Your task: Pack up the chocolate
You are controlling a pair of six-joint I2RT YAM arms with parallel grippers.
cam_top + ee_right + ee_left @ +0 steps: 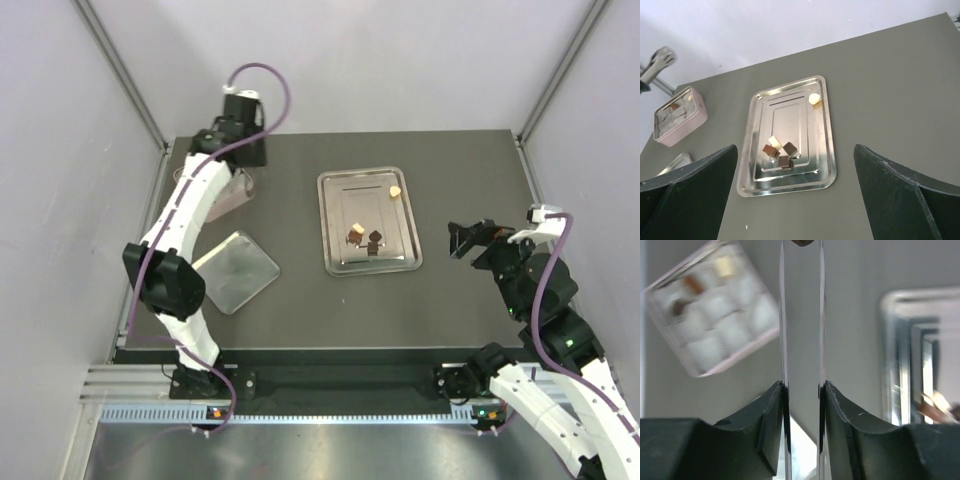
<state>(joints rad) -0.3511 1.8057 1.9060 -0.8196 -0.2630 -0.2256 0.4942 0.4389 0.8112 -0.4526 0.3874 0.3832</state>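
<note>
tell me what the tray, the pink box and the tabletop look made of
Tray: polished metal, likely steel; mirror-bright, it reflects the chocolates. Pink box: probably painted tin, smooth pale walls with a silvery rim. Tabletop: dark matte sheet, no glare; material unclear.

- No writing, label, brand, number or sign can be read in any of the three views.
- The steel tray point(350, 195), the pink tin point(692, 125) and the flat metal lid point(235, 270) show plain surfaces. The tin is blurred in the left wrist view.
</note>
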